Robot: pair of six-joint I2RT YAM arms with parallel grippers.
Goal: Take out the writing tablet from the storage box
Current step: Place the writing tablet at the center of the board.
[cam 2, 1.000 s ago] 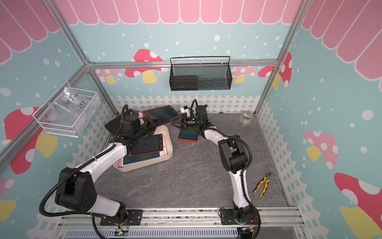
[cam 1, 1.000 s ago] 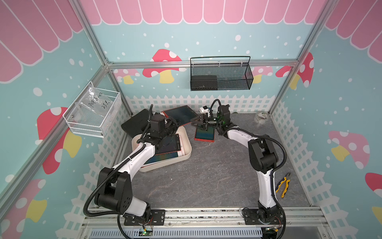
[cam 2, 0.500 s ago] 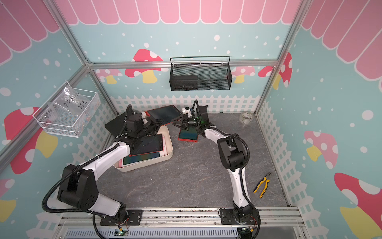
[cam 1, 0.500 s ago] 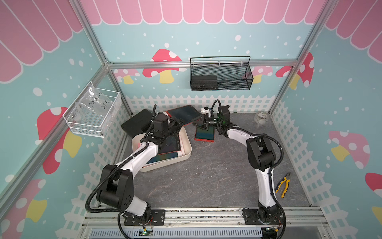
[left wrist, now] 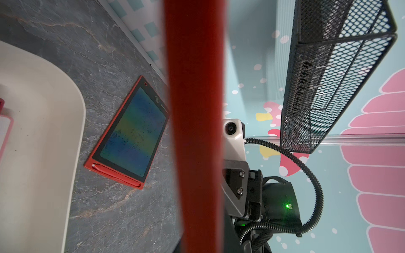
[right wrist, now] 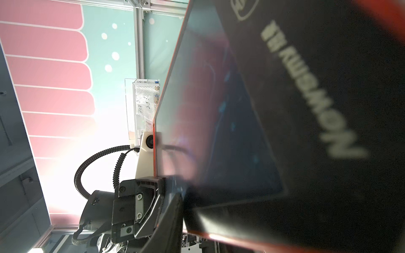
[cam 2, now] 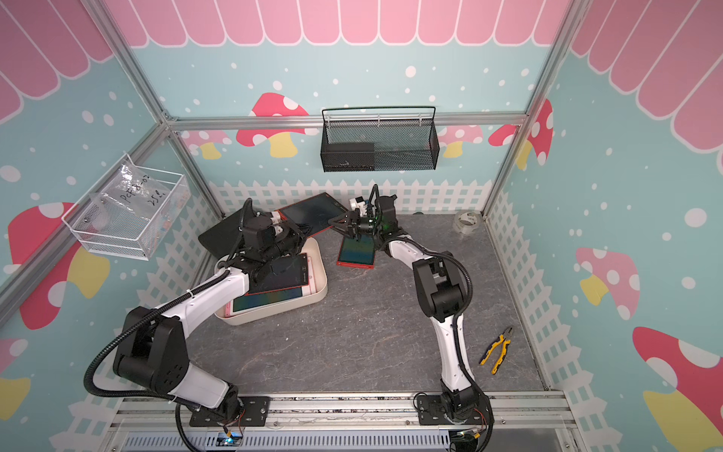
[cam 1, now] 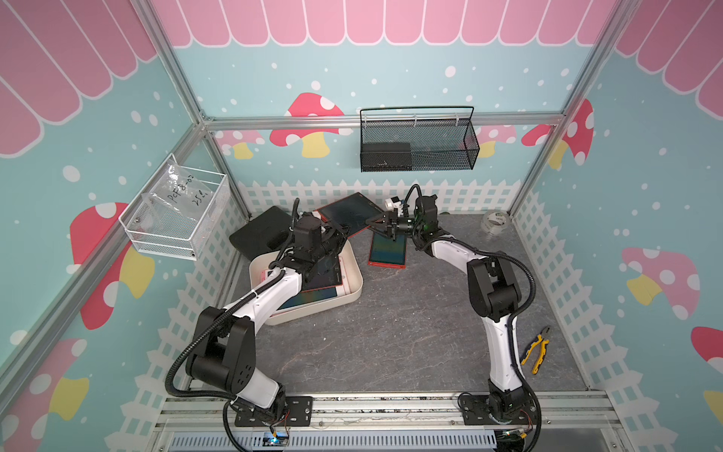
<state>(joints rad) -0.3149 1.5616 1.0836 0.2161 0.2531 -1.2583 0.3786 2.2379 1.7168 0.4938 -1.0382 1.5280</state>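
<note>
right fingers [cam 1: 381,221] narrowed at raised tablet [cam 1: 348,213] | red tablet [cam 1: 387,252] flat beneath

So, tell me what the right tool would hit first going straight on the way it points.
The raised tablet: the right tool points at its near corner, which seems to sit between the spread jaws. Depth is hard to judge.

Robot lab cell: aluminium frame [cam 1: 391,119], mushroom-print walls [cam 1: 250,78]

Both top views look steeply down on the whole table [cam 1: 391,332]; wrist cameras sit close, seemingly against one tablet [left wrist: 195,109].
</note>
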